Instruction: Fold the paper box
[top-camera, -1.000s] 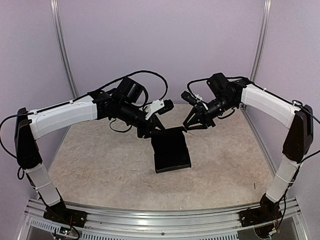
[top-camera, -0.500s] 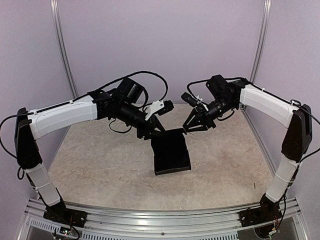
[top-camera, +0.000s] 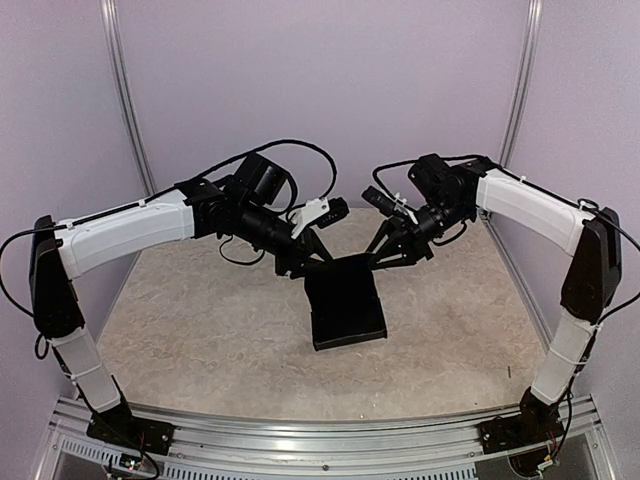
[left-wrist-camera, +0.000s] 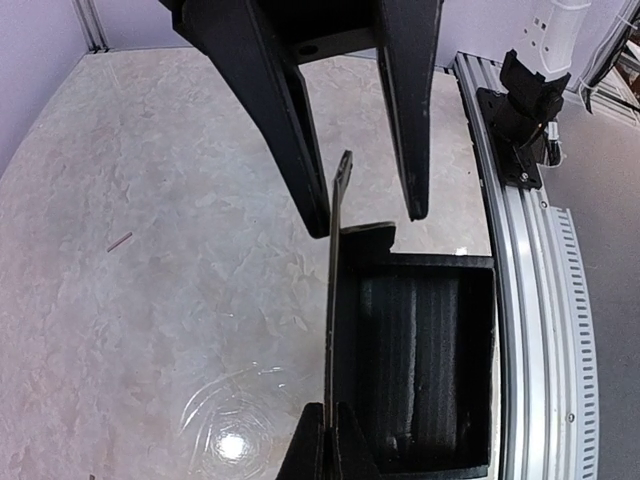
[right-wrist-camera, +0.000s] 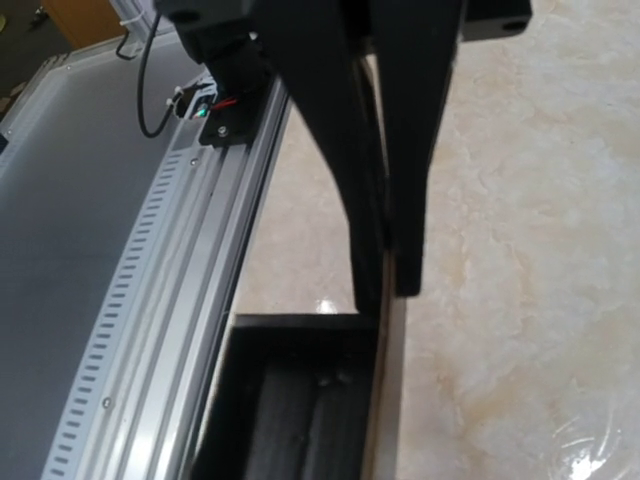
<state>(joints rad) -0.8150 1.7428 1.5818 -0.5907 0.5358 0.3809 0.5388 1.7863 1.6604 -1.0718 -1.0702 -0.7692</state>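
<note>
- One paper box (top-camera: 346, 305) is held up above about the middle of the table (top-camera: 200, 330), well apart from all four edges.
- Its long axis runs from left to right. The right end is swung slightly toward the far edge, and the short ends face left and right.
- Its open side faces up. Both wrist views look down into the dark hollow, beside one thin wall that stands upright and is seen edge-on.
- There are two arms with one gripper each, and both reach in to the box's far side.
- The left gripper (top-camera: 308, 262) is at the box's far left corner, its fingers pressed together on the thin card there.
- The right gripper (top-camera: 373, 260) has its tips at the box's far right corner. They do not pinch the card but only straddle it.
</note>
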